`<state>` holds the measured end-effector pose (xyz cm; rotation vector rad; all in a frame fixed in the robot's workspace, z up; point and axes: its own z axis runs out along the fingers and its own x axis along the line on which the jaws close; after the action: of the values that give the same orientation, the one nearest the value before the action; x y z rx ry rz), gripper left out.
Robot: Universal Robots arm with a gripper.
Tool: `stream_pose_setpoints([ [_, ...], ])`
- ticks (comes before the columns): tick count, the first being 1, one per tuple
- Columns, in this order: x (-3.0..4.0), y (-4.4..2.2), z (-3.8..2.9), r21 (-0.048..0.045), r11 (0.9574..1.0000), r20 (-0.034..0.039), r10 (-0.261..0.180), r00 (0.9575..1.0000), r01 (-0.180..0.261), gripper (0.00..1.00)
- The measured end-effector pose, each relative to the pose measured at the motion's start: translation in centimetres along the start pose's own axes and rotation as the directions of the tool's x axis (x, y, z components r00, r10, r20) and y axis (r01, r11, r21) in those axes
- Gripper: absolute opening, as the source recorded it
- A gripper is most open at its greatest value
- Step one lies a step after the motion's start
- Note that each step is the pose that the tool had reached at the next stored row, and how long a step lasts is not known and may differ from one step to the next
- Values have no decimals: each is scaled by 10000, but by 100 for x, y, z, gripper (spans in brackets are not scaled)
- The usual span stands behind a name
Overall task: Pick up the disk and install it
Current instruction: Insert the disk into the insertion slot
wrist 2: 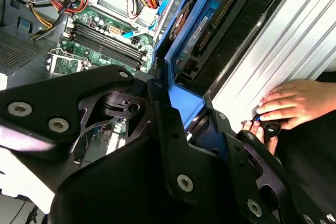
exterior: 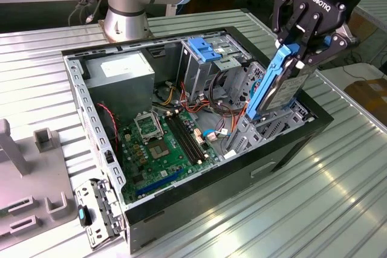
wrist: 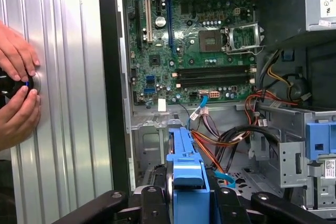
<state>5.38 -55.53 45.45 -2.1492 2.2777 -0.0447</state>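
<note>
Bright, even indoor light.
Glare streaks the ribbed metal table (exterior: 338, 197); the computer case (exterior: 242, 176) interior sits in soft shadow.

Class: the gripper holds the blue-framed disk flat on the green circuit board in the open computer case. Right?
No. The exterior view shows the gripper holding the disk on edge, away from the circuit board, at the end of the computer case.

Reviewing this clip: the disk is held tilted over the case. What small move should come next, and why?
Probably slide the disk a little down along its own tilt: the claw is shut on its upper end, its lower end is at the drive bay, and most of it stands above the case.
</note>
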Motion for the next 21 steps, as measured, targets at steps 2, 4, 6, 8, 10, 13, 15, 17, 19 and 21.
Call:
stream_pose_setpoints([
  [2,0,0,12,0,10000,1,-1,10000,1,37],
  [4,0,0,25,0,10000,1,-1,10000,1,37],
  [6,0,0,33,-1,10000,1,-1,10000,1,37],
  [8,0,1,48,-1,10000,1,-1,10000,1,37],
  [10,0,1,62,-1,10000,0,-1,10000,1,37],
  [13,-1,1,92,0,10000,-1,-1,10000,1,37],
  [15,-1,1,114,0,10000,5,-1,10000,1,37],
  [17,-2,1,149,-1,10000,1,-1,10000,1,37],
  [19,-2,0,154,-2,10000,-1,-1,10000,1,37],
  [21,-2,-10,156,-7,10000,0,-3,10000,3,37],
])
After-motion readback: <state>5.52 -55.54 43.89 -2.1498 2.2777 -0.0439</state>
